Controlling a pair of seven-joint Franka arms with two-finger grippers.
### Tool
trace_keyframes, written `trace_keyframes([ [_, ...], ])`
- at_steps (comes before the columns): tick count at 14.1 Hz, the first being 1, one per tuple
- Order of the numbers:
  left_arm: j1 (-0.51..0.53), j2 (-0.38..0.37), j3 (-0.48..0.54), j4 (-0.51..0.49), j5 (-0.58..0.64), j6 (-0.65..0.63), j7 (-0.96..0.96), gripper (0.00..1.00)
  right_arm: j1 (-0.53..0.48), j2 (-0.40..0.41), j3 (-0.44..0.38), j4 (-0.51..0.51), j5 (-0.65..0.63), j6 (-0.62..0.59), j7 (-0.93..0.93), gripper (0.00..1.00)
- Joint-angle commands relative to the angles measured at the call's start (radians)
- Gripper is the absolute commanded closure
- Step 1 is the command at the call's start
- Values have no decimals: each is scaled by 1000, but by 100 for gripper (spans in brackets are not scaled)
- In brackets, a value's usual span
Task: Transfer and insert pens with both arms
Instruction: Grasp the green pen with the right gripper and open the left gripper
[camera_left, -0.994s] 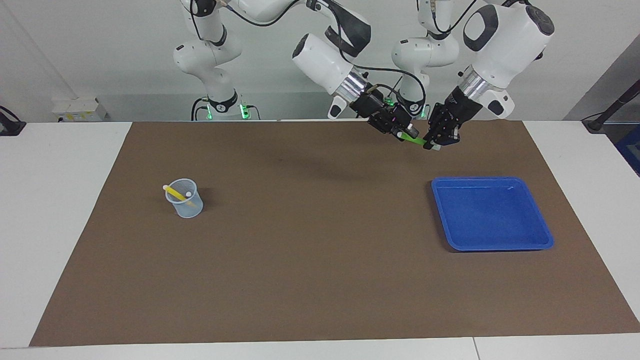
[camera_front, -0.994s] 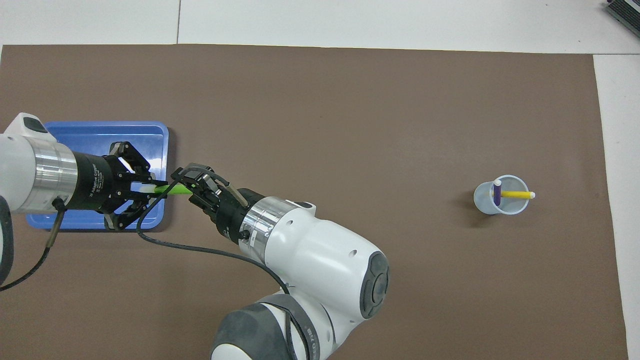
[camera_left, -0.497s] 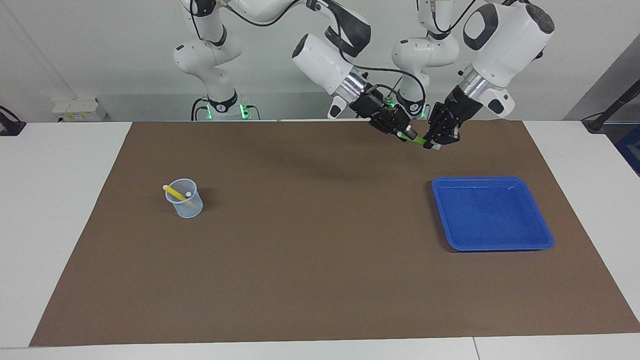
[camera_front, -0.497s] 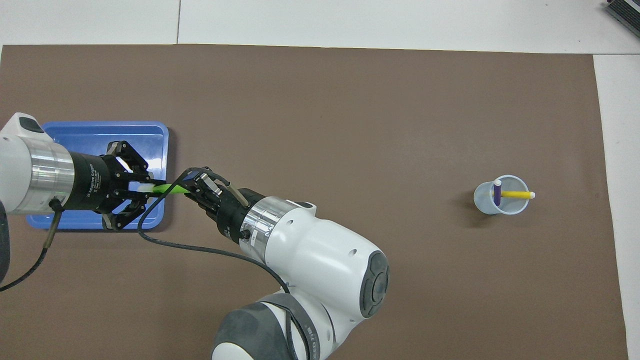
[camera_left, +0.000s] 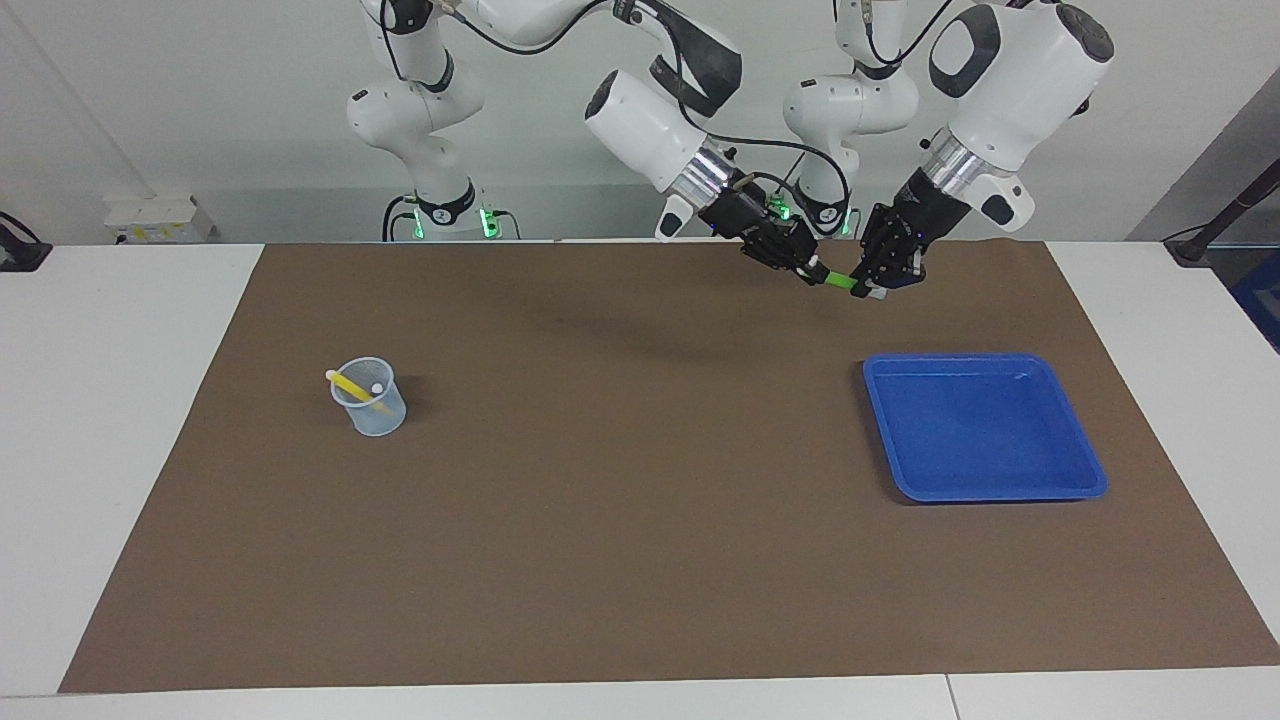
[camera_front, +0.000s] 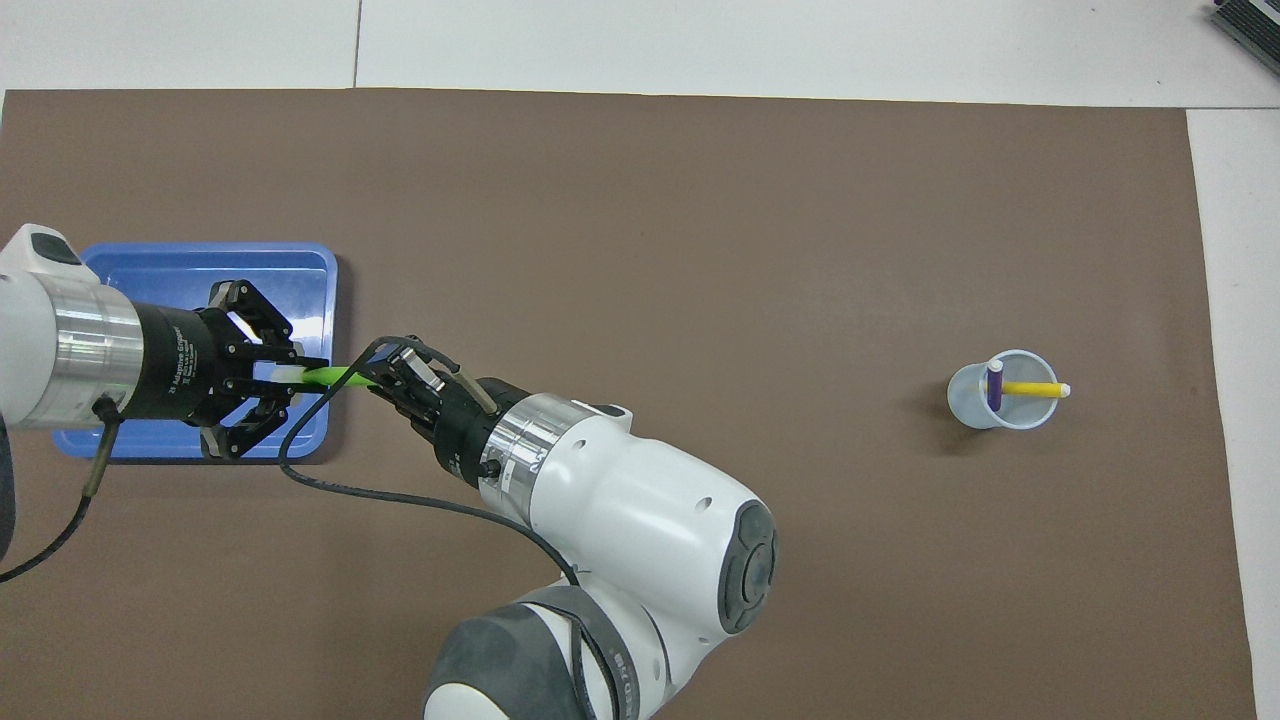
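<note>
Left gripper (camera_left: 868, 288): clamped tight on the pale cap end of the green pen (camera_left: 836, 282), fingertips pinched together around it, up in the air over the brown mat (camera_left: 620, 520) about midway between its front and back.
Right gripper (camera_left: 808, 270): closed on the green end of that same pen, so both grippers have it at once, one at each end!
Green pen: slung between the two grippers, tilted slightly, its bright middle stretch showing in the gap; off the mat altogether.
Overhead angle: the left gripper (camera_front: 300, 372) covers the middle of the blue tray (camera_front: 200, 262), with the right gripper (camera_front: 375, 378) just off the tray's edge, over the mat.
Blue tray: flat on the mat toward the left arm's end of the table, about as far from the robots as the raised pen.
Clear cup (camera_front: 1000, 392): standing well apart, toward the right arm's end of the table.
Yellow pen (camera_front: 1035, 389): in the cup, leaning across the rim.
Purple pen (camera_front: 994, 388): in the cup too, close to upright; from the facing camera only its pale tip seems to show.
</note>
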Motion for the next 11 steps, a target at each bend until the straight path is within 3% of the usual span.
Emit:
trace_keyframes([
  [1, -17, -32, 6, -33, -17, 2, 1, 75, -10, 12, 4, 23, 7, 16, -10, 100],
  [2, -17, -32, 6, -33, -17, 4, 1, 57, -12, 12, 4, 21, 7, 16, -8, 100],
  [5, -17, -33, 6, -35, -17, 5, 1, 49, -27, 13, 2, 15, 4, 3, -115, 100],
  [7, -17, -38, 6, -35, -17, 5, 1, 30, -67, 10, 2, -3, 4, -64, -250, 100],
  [8, -15, -39, 6, -35, -17, 5, 2, 26, -81, 6, 1, -7, 4, -107, -298, 100],
  [11, -4, -39, 8, -35, -17, -4, 100, 26, -122, -19, -2, -52, 2, -198, -480, 100],
])
